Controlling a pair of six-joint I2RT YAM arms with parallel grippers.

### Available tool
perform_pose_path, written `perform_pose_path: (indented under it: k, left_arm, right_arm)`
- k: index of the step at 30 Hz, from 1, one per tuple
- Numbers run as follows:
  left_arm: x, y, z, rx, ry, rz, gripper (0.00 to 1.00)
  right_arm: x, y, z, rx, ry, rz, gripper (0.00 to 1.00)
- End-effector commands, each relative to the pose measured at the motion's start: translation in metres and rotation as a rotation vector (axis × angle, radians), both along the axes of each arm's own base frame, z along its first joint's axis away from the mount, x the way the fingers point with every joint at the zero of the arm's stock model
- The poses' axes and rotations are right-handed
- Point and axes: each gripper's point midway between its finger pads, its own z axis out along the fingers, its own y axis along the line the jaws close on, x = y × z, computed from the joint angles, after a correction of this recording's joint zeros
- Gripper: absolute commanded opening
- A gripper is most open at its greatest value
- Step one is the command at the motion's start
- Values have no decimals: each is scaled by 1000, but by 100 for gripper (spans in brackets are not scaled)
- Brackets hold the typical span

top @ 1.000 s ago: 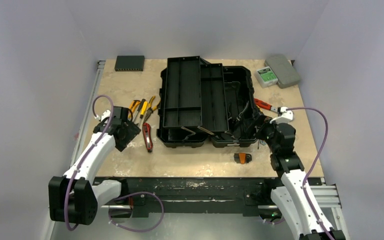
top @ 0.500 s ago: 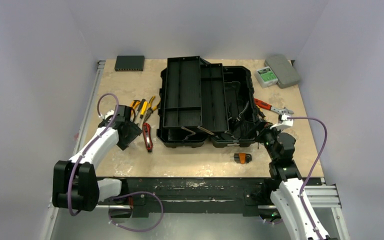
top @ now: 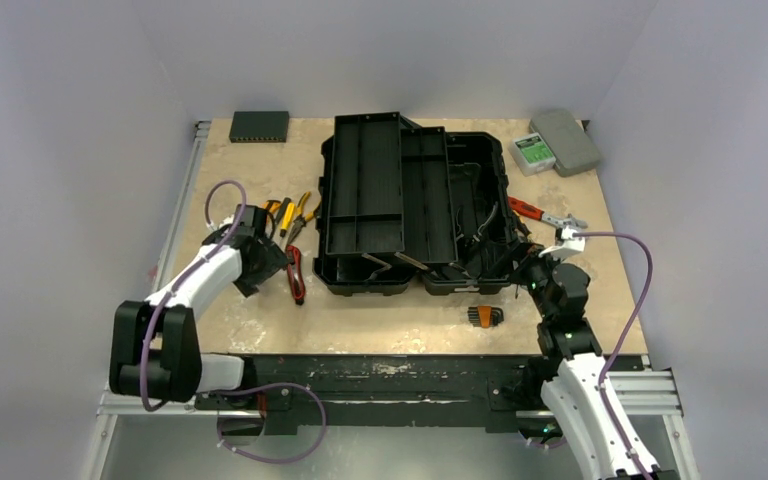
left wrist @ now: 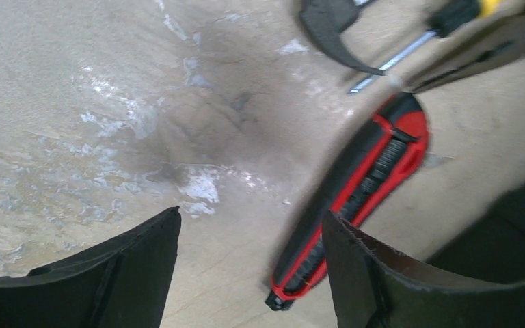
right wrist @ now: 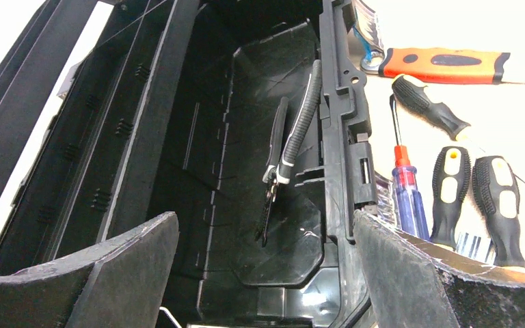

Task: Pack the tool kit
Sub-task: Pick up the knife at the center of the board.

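Observation:
The black toolbox (top: 410,195) lies open mid-table, its tray section folded out to the left. My left gripper (top: 268,262) is open and low over the table. The red-and-black utility knife (top: 295,273) lies flat on the table just inside its right finger (left wrist: 383,273); nothing is gripped. In the left wrist view the gripper (left wrist: 249,229) straddles bare table, with the knife (left wrist: 362,191) by that finger. My right gripper (top: 528,270) is open and empty at the box's right front corner. In the right wrist view the gripper (right wrist: 263,225) faces the toolbox interior (right wrist: 198,137), where black-handled pliers (right wrist: 297,130) lean.
Yellow-handled pliers and screwdrivers (top: 288,215) lie beyond the knife. An orange-handled tool (top: 528,209), screwdrivers (right wrist: 410,198) and black-yellow handles (right wrist: 475,195) lie right of the box. A hex key set (top: 483,316) lies in front. A grey case (top: 570,140) and a thin black device (top: 259,125) sit at the back.
My left gripper has swung right, toward the utility knife, and now stands beside it. My right arm drew back slightly toward the near edge, then held.

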Motion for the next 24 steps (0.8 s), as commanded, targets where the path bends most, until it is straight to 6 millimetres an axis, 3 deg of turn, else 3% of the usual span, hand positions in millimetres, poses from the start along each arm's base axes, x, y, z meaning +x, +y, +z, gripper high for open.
perform_pose_path:
  k: [1, 5, 11, 24]
  left_arm:
    - [22, -12, 32, -30, -204, -127, 77]
    - [30, -37, 37, -123, -262, -262, 83]
    - [36, -63, 17, -218, -179, -389, 82]
    - [27, -36, -5, 16, 84, -320, 70]
  right_arm:
    - [4, 2, 10, 11, -43, 10, 99]
    - [5, 3, 9, 12, -39, 12, 99]
    - [5, 3, 8, 13, -34, 12, 99]
    - [4, 3, 8, 17, -32, 14, 99]
